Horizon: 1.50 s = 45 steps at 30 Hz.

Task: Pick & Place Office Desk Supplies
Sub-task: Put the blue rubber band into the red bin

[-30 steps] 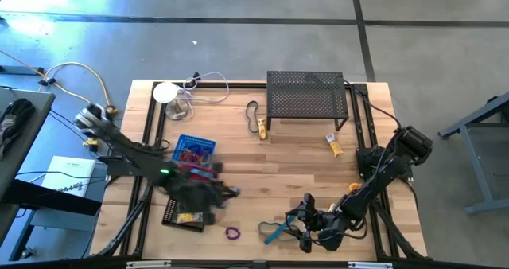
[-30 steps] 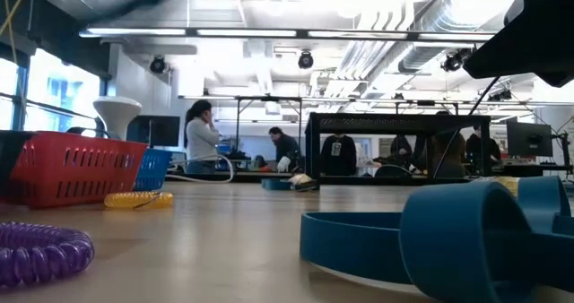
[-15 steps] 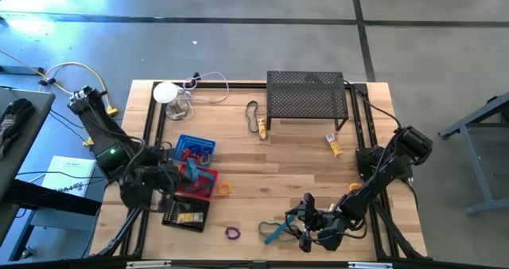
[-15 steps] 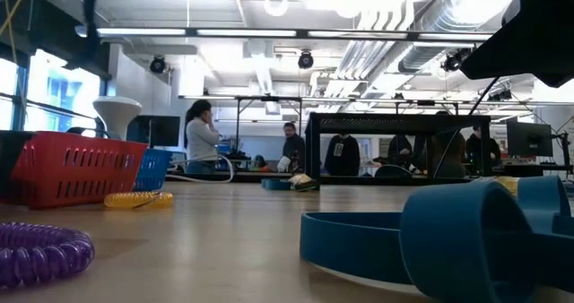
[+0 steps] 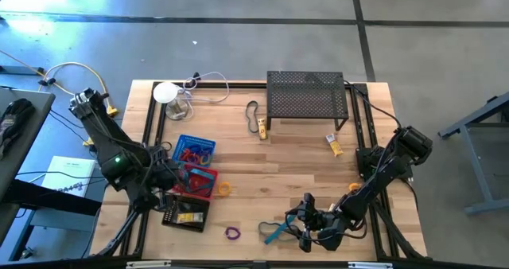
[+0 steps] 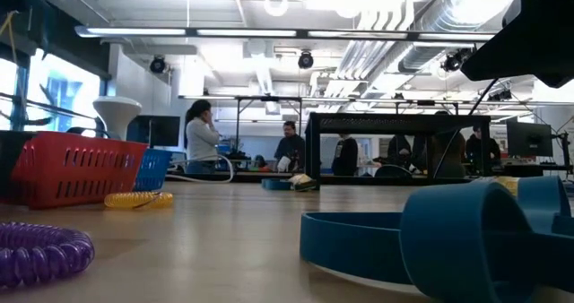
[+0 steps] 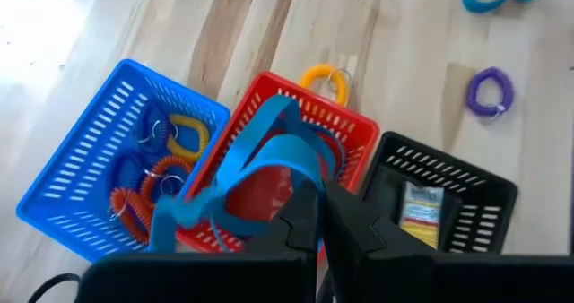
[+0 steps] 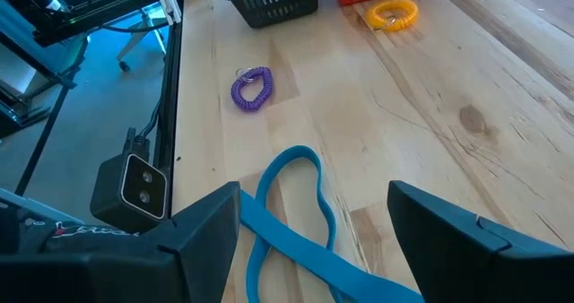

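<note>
The left hand [image 7: 321,215] is pinched shut on a blue elastic loop [image 7: 260,155], holding it above the red basket [image 7: 352,128] at about 8 o'clock on the desk [image 5: 302,153]. That basket sits between a blue basket [image 7: 85,173] of coiled rings and a black basket [image 7: 466,182] with a yellow-and-white tube [image 7: 418,212] in it. An orange ring [image 5: 224,189] lies just beside the red basket, and a purple ring [image 5: 232,233] lies at about 6 o'clock near the desk's front edge. The right hand [image 8: 314,227] rests low at about 5 o'clock, fingers spread either side of a second blue loop [image 8: 291,218] flat on the wood. Another tube [image 5: 335,145] lies by the black mesh shelf [image 5: 307,96] at 1 o'clock.
</note>
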Tool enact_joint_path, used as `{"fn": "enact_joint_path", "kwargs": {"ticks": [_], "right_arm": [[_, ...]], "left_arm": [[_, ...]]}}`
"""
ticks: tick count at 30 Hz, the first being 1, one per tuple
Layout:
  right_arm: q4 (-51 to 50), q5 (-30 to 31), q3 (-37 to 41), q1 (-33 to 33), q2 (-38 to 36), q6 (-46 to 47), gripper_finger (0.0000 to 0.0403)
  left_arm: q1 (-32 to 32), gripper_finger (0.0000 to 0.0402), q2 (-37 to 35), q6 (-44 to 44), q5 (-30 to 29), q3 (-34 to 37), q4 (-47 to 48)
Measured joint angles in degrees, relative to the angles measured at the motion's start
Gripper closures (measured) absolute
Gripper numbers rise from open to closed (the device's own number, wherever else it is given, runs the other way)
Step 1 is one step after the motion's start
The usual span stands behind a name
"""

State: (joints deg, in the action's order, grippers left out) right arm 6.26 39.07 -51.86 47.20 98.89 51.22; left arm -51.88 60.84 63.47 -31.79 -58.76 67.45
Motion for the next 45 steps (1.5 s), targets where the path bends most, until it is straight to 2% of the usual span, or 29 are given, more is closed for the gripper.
{"fn": "enact_joint_path", "kwargs": {"ticks": [5, 13, 16, 19, 23, 29, 35, 45], "right_arm": [[0.0, 0.0, 0.0, 0.0, 0.0, 0.0, 0.0133], [0.0, 0.0, 0.0, 0.0, 0.0, 0.0, 0.0133], [0.0, 0.0, 0.0, 0.0, 0.0, -0.2, 0.0133], [-0.1, 0.0, 0.0, 0.0, 0.0, -0.3, 0.0133], [-0.1, 0.0, 0.0, 0.0, 0.0, -0.4, 0.0133], [-0.1, 0.0, 0.0, 0.0, 0.0, -0.4, 0.0133], [-0.2, 0.0, 0.0, 0.0, 0.0, -0.1, 0.0133], [-0.1, 0.0, 0.0, 0.0, 0.0, 0.1, 0.0133]], "left_arm": [[0.9, 0.0401, 4.7, 2.7, 1.0, 0.0, -0.1], [6.8, 0.0401, 14.2, -2.1, 9.5, 0.0, -1.3], [10.4, 0.0401, 17.4, -2.6, 15.4, 0.0, -3.9], [14.1, 0.0401, 20.3, -6.9, 21.0, 0.0, -6.5], [18.8, 0.0401, 23.3, -15.8, 23.6, 0.1, -9.8], [25.0, 0.0401, 24.5, -24.4, 29.5, 0.1, -17.0], [27.6, 0.0401, 24.5, -30.5, 35.5, 0.1, -20.4], [27.3, 0.0401, 22.9, -30.6, 41.6, 0.0, -25.2]]}}
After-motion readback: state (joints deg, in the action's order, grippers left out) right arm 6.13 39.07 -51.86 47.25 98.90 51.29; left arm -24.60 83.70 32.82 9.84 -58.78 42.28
